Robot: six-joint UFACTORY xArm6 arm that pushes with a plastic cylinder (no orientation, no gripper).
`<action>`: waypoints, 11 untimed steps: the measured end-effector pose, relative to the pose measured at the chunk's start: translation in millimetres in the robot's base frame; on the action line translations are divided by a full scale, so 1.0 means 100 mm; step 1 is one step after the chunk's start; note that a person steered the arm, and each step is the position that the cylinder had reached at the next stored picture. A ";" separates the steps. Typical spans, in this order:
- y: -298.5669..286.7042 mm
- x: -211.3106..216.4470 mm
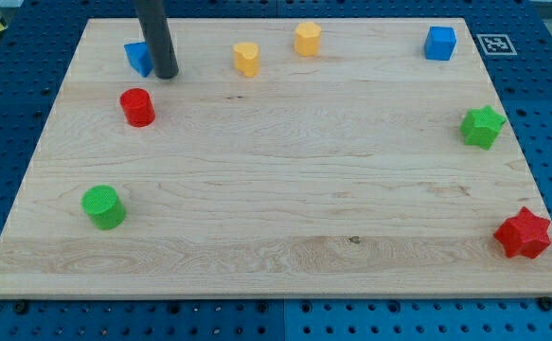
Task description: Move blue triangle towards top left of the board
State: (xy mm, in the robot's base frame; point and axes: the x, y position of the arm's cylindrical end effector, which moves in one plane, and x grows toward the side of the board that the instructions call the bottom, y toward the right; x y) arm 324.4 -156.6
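The blue triangle [138, 57] lies near the top left of the wooden board [285, 218], partly hidden behind my rod. My tip [166, 74] rests on the board just to the right of the blue triangle, touching or almost touching it. The red cylinder [137, 107] sits below and slightly left of my tip.
Two yellow blocks [246, 59] [307, 39] lie at the top middle. A blue cube [439, 43] is at the top right. A green star [482, 126] and a red star [523, 234] sit along the right edge. A green cylinder [102, 206] is at the lower left.
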 end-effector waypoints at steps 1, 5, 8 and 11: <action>-0.26 0.12; -0.74 -0.14; -0.31 -0.19; -0.26 -0.49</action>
